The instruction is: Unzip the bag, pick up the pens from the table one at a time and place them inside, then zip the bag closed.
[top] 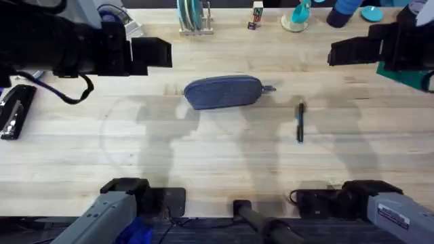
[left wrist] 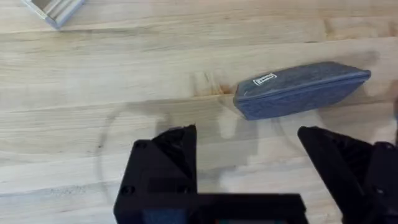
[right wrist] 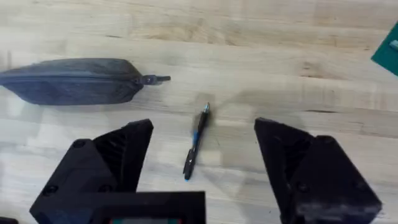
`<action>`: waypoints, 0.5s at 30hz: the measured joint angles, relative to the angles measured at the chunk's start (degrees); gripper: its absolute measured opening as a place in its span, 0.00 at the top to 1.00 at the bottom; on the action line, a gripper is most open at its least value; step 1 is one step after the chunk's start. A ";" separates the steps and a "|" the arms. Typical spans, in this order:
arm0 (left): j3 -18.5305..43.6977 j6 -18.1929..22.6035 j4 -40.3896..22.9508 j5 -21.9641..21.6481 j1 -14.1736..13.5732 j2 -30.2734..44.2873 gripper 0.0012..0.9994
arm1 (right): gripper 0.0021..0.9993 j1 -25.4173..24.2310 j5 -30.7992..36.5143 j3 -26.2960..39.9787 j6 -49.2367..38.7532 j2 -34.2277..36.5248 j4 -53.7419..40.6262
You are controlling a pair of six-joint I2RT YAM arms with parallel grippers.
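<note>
Light-wood table [top: 217,156] w/ pale plank grain. Blue-grey bag [top: 222,91] lies zipped near frame centre, a bit above the middle; dark pen [top: 300,122] lies to its right, apart from it. Black stapler [top: 16,112] at left edge, small items along top edge

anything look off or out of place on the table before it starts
Nothing stands out. The bag lies flat and zipped shut on the table, its pull at the end nearer the pen. The pen lies apart from it, intact. Both grippers, left and right, are open and hold nothing.
</note>
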 joint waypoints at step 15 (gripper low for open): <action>0.02 13.10 0.89 4.64 1.79 0.35 0.01 | 0.00 -0.02 0.00 0.00 0.00 0.00 0.04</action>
